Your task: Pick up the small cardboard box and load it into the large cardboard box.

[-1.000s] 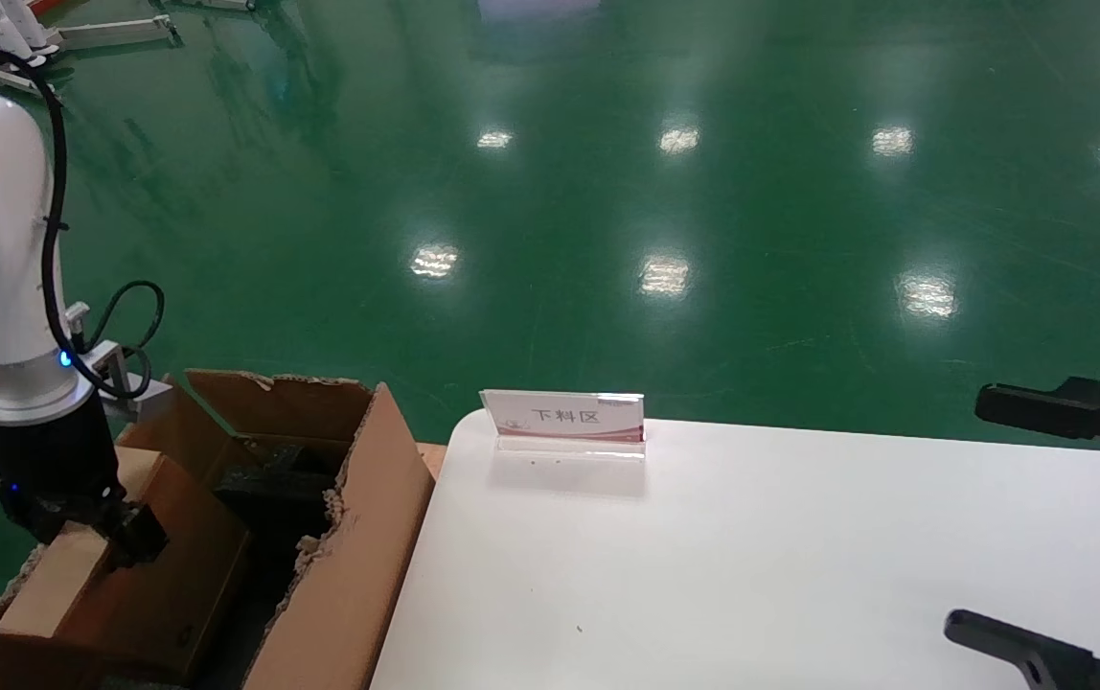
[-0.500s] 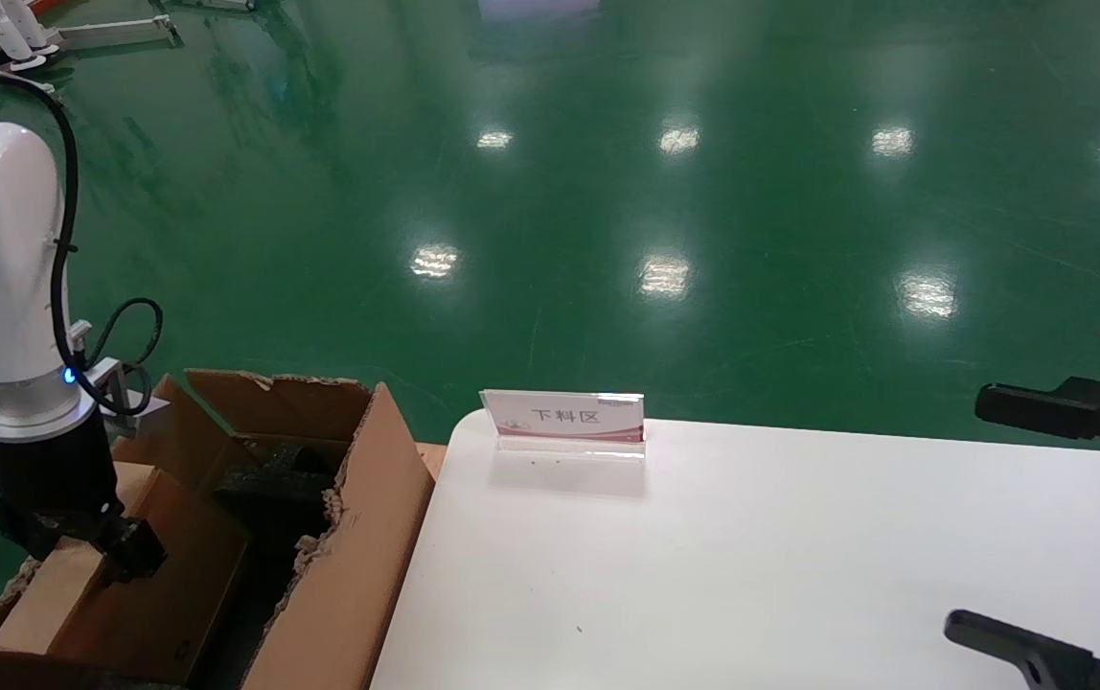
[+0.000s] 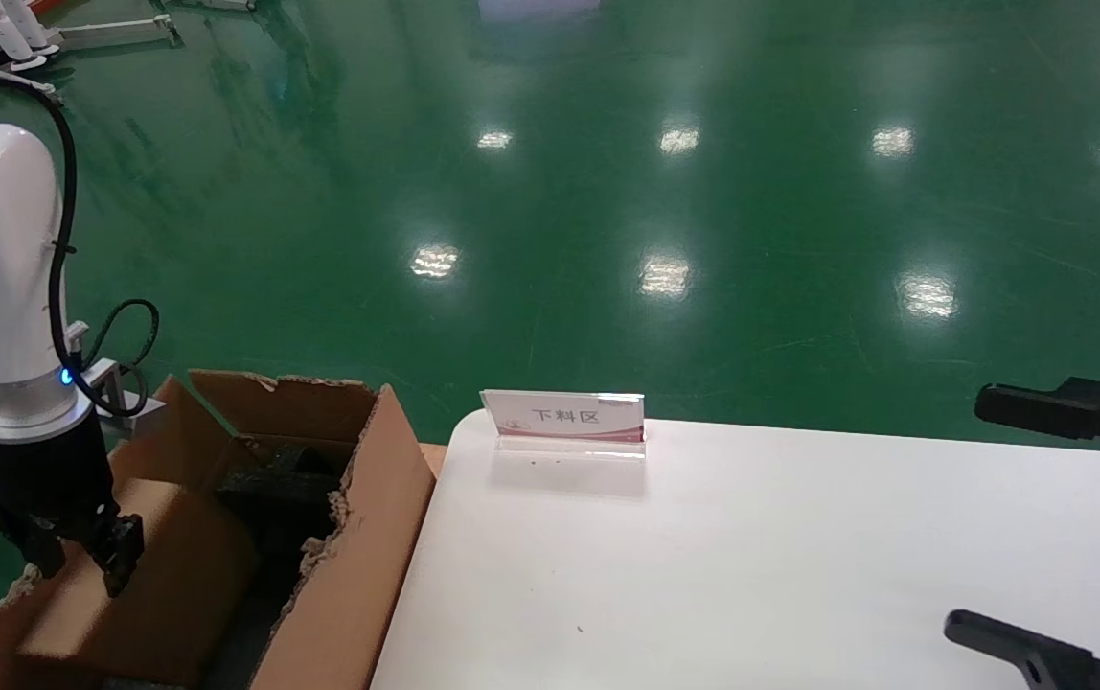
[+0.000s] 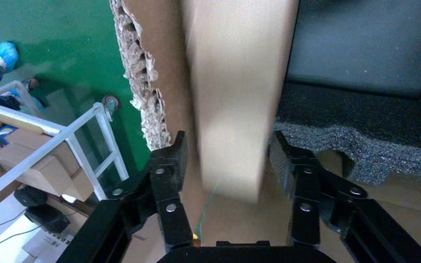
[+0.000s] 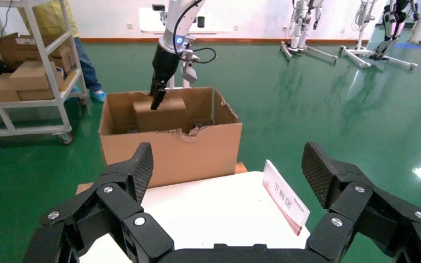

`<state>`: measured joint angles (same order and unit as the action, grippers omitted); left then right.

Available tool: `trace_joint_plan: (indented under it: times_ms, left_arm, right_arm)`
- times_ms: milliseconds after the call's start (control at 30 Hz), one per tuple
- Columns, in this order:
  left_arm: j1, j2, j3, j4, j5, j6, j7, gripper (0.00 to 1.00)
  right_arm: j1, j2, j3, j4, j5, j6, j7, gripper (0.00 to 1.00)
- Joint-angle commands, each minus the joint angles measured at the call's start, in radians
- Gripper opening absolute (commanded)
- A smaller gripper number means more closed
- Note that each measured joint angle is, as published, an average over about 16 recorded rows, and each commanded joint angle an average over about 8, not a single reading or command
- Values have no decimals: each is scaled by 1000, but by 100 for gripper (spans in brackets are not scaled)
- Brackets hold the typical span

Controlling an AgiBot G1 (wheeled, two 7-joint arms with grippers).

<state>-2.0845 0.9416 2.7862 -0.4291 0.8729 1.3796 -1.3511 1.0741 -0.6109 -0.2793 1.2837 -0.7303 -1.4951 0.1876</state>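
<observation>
The small cardboard box [image 3: 152, 575] [image 5: 161, 114], plain light brown, stands on edge inside the large cardboard box [image 3: 368, 537] [image 5: 170, 153], against the wall with the ragged torn edge [image 4: 142, 82]. Black foam [image 3: 272, 479] [image 4: 362, 142] lies beside it within. My left gripper [image 3: 80, 565] [image 4: 227, 145] hangs over the small box [image 4: 235, 82], open, a finger on each side with gaps between pads and carton. My right gripper [image 3: 1000, 522] [image 5: 229, 164] is parked open over the white table's right end, holding nothing.
A white table [image 3: 751, 575] stands right of the large box, with a small acrylic sign [image 3: 564, 419] [image 5: 285, 203] at its far left edge. A white shelf trolley [image 5: 27, 71] holding cartons stands beyond the large box. Green floor surrounds everything.
My left gripper has opened and let go of the small box, which has dropped lower into the large box. The gripper shifted slightly left. The right arm has not moved.
</observation>
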Motion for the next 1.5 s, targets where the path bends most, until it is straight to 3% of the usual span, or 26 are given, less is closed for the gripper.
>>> trace_joint_plan:
  times_ms: [33,333,567,900,1167,1500]
  left_arm:
    - [0,0,0,0,0,0,0,100]
    - [-22,11,-11,-8,-6,6,25,100]
    - [-112,25,-44,-43,-28,14,140,100]
    - [-344,-41,-145,-172,-125,21,449,100]
    - [-450,-132,-222,-264,-212,34,648,100]
    - [-410,-130,-279,-274,-202,36,658,100]
  right_arm:
    - [0,0,0,0,0,0,0,100]
    - [0,0,0,0,0,0,0,100]
    - [0,0,0,0,0,0,0,100]
    - [0,0,0,0,0,0,0,100]
    - [0,0,0,0,0,0,0,100]
    - [0,0,0,0,0,0,0,100]
